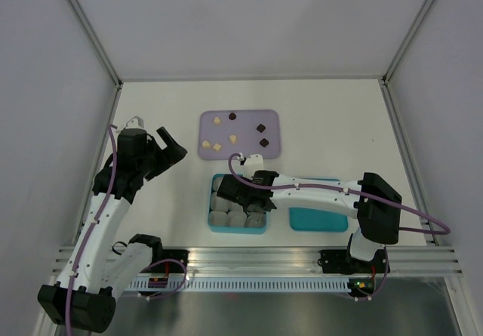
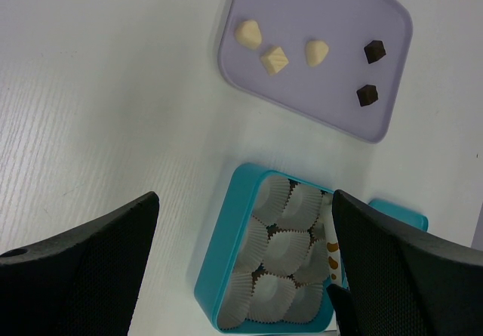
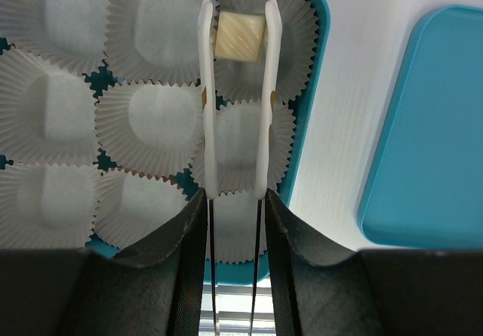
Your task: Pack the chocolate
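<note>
**Clerk:** Item one, the held chocolate piece [image 3: 240, 35]?

**Keeper:** A cream-white cube with fine ridges on its face. The right claw [image 3: 240, 19] has it pinched between its long white fingers [image 3: 205, 87]. It hangs over a corner paper cup [image 3: 290, 30] of the teal box [image 3: 321, 49], which sits mid-desk toward the near edge. I judge it is held there to be dropped into that cup. The slim fingers suit so small a piece, and they fit between the frills.

**Clerk:** Item two, the rest of the chocolate?

**Keeper:** It lies loose on the lavender tray [image 1: 245, 146], just beyond the box toward the desk's [image 1: 324, 124] far edge. There are four cream pieces, e.g. [image 2: 247, 33], and three dark brown, e.g. [image 2: 374, 50]. They are spread apart, so each can be picked singly.

**Clerk:** The cups?

**Keeper:** The other paper cups [image 3: 155, 117] hold no piece that I can see.

**Clerk:** Left claw [image 1: 170, 146]?

**Keeper:** Released, jaws wide, carrying nothing. It hovers toward the desk's left edge, out of the way.

**Clerk:** The lid [image 3: 430, 124]?

**Keeper:** Teal and flat, it lies beside the box on the right, off until packing ends.
</note>
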`<action>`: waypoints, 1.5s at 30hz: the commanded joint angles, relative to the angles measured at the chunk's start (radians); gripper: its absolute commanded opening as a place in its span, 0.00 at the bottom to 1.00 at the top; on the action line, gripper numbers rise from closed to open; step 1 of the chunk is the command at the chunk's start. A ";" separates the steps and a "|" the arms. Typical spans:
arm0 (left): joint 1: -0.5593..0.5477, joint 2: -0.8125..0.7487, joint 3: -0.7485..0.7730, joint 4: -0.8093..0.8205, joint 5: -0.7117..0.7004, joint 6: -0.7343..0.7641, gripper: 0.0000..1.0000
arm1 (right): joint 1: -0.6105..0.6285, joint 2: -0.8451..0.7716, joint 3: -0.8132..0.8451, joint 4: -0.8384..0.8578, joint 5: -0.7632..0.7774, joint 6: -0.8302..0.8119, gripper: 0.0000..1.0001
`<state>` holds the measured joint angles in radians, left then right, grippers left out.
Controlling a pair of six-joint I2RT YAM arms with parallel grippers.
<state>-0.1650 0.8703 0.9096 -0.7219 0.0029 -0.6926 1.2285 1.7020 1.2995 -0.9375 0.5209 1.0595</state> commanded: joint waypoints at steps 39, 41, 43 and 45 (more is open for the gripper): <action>-0.005 -0.001 -0.002 0.044 0.017 -0.024 1.00 | 0.006 0.001 -0.011 -0.015 0.013 0.023 0.06; -0.005 -0.001 -0.003 0.044 0.017 -0.024 1.00 | 0.006 0.001 -0.014 -0.015 0.011 0.023 0.05; -0.005 -0.001 -0.003 0.042 0.017 -0.024 0.99 | 0.005 0.002 -0.017 -0.017 0.014 0.023 0.05; -0.007 -0.001 -0.003 0.042 0.019 -0.024 1.00 | 0.005 0.007 -0.017 -0.023 0.013 0.030 0.05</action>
<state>-0.1658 0.8745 0.9096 -0.7208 0.0029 -0.6926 1.2285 1.7031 1.2869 -0.9581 0.5278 1.0771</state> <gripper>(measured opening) 0.993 0.386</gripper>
